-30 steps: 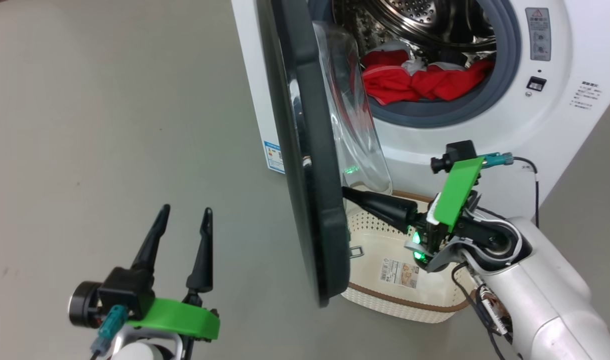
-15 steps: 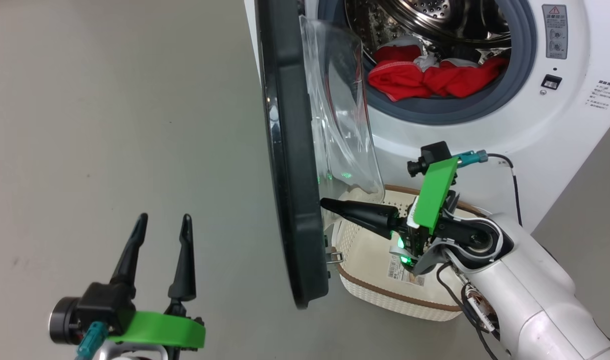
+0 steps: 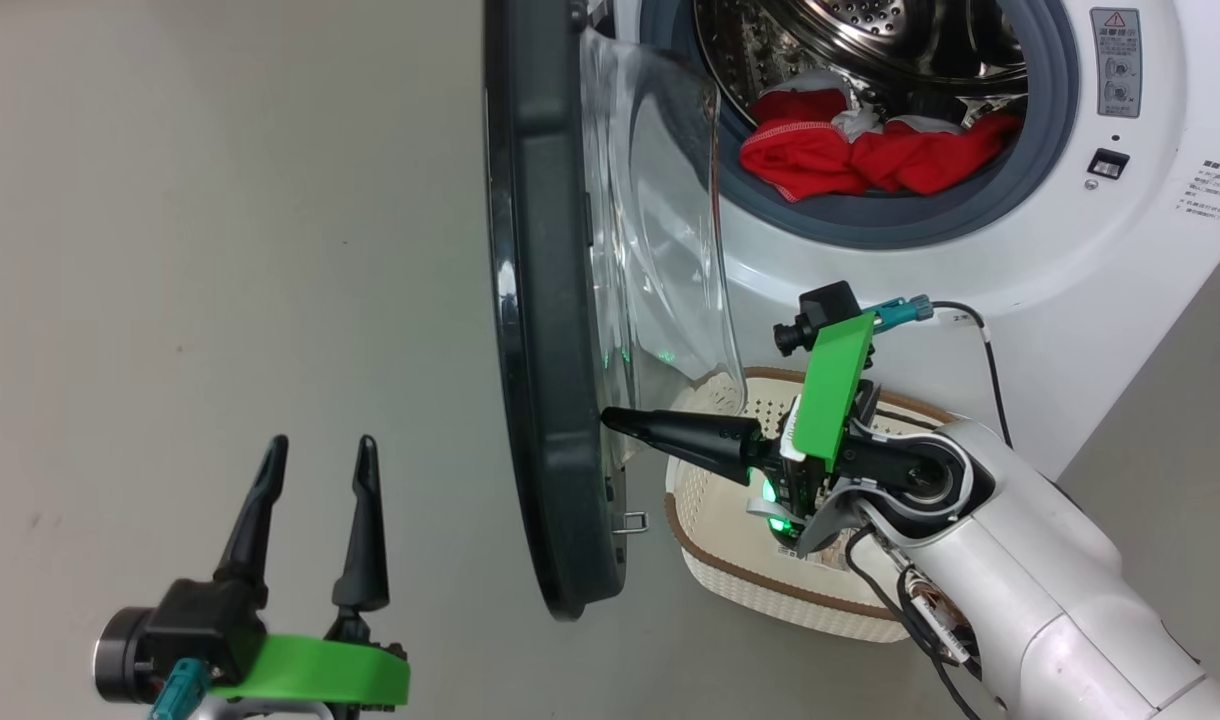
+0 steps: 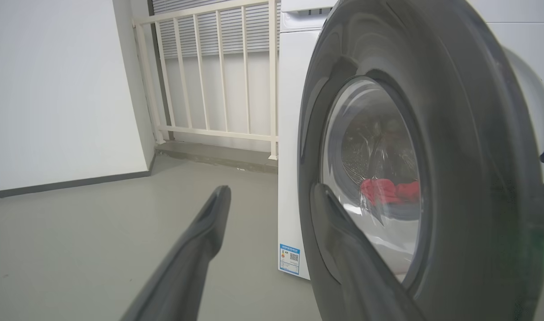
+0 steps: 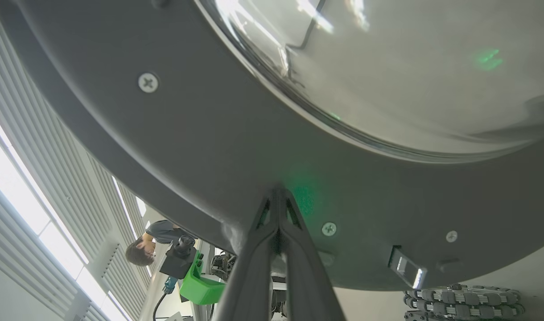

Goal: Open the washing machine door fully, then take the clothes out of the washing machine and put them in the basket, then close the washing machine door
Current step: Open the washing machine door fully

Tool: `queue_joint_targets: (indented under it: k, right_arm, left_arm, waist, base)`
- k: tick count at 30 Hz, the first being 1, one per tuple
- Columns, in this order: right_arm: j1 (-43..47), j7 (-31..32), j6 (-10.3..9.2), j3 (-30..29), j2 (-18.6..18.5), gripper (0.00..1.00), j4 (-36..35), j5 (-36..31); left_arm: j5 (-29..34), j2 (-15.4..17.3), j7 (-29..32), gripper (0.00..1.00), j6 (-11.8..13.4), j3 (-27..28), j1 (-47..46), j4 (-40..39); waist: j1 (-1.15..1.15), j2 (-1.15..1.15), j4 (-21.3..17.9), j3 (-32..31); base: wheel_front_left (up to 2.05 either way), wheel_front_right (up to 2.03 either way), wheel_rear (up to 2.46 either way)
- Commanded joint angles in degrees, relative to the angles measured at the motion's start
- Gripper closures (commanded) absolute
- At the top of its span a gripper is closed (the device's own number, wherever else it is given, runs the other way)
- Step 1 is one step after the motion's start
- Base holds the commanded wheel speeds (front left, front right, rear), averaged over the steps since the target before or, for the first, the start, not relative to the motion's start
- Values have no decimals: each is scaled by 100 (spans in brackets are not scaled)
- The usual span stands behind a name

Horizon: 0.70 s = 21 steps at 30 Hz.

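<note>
The washing machine door (image 3: 540, 350), a black rim with a bulging clear window, stands swung out edge-on from the white washing machine (image 3: 1120, 270). My right gripper (image 3: 610, 418) is shut, and its tips press against the door's inner rim (image 5: 187, 147) low down. Red clothes (image 3: 870, 155) lie at the drum's front lip. They also show through the window (image 4: 388, 191). The cream basket (image 3: 730, 590) sits on the floor under the door and my right arm. My left gripper (image 3: 315, 450) hangs open over the floor, outside the door (image 4: 455, 133).
Grey floor (image 3: 220, 250) spreads to the left of the machine. A pale railing (image 4: 209, 67) and a white wall (image 4: 53, 89) stand beyond it. A person (image 5: 151, 243) shows past the door's edge in the right wrist view. A cable (image 3: 980, 340) loops off my right wrist.
The door has swung further open to the left, with my shut right gripper following against its inner rim. The left gripper has stayed open, low on the left.
</note>
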Motion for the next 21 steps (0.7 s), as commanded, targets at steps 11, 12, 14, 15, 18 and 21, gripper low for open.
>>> queue_joint_targets:
  k: [11, 12, 14, 15, 18, 21]
  right_arm:
    - [-155, -154, 44, 203, 177, 100, -154, 21]
    - [-150, -204, 44, 196, 177, 100, -135, -45]
    - [-133, -323, 44, 168, 175, 91, -81, -185]
    - [-126, -382, 44, 152, 166, 52, -69, -261]
    - [-76, -555, 44, 79, 106, 0, -116, -476]
    - [-17, -819, 44, 50, -35, 0, -268, -824]
  left_arm:
    - [-99, 101, -45, 0, 85, 91, -36, -163]
    - [-110, 101, -45, 0, 78, 79, -38, -147]
    - [-125, 101, -45, 0, 64, 58, -49, -111]
    - [-131, 101, -45, 0, 58, 49, -57, -91]
    - [-142, 101, -45, 0, 37, 23, -88, -23]
    - [-145, 101, -45, 0, 19, 4, -123, 47]
  waist:
    - [0, 0, -16, -6]
    - [0, 0, -19, -7]
    - [0, 0, -26, -14]
    - [0, 0, -29, -17]
    - [0, 0, -40, -30]
    - [0, 0, -51, -45]
  base:
    - [-1, -1, -1]
    - [0, 0, 0]
    - [0, 0, 0]
    - [0, 0, 0]
    - [0, 0, 0]
    - [0, 0, 0]
